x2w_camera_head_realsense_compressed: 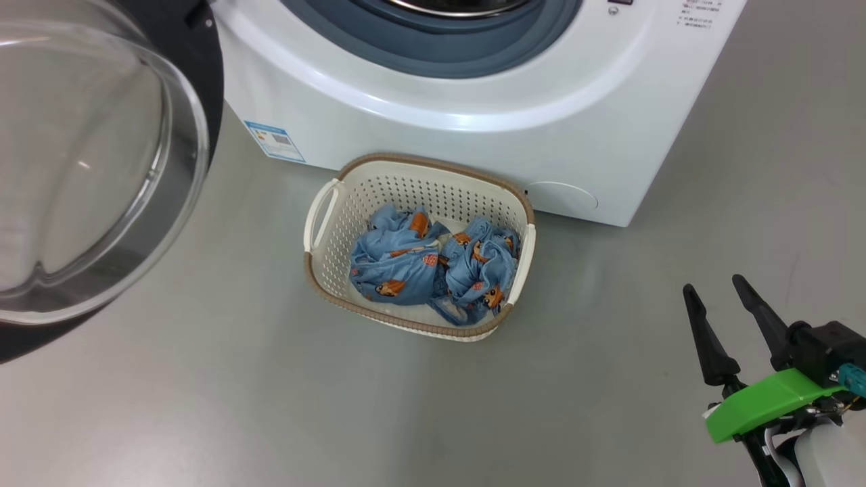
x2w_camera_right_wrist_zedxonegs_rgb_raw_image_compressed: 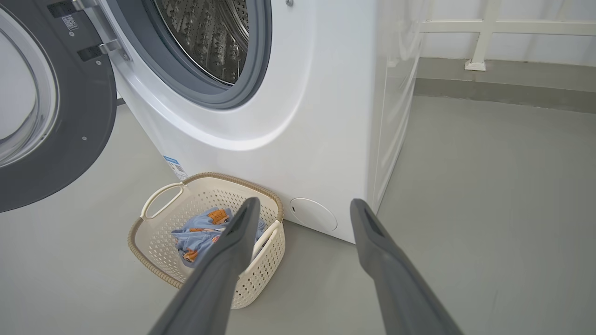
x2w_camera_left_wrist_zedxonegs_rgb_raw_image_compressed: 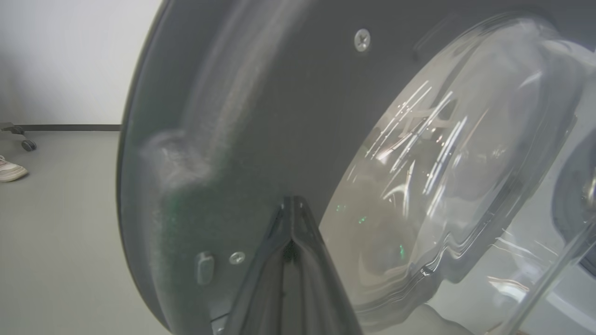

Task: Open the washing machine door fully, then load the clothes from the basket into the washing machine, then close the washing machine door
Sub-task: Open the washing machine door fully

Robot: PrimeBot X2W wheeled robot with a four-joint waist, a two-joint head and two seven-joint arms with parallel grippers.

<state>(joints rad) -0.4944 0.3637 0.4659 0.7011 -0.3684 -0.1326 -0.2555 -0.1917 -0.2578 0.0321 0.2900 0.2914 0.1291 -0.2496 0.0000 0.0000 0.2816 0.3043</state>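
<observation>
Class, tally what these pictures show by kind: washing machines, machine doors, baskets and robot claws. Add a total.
washing machine: 1
washing machine door: 1
basket: 1
claws: 2, left claw and right claw
total: 5

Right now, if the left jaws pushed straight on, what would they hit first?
The washing machine door: the left gripper, jaws shut, aims at its dark inner rim beside the glass bowl. It looks very close, perhaps already touching; depth is unclear.
</observation>
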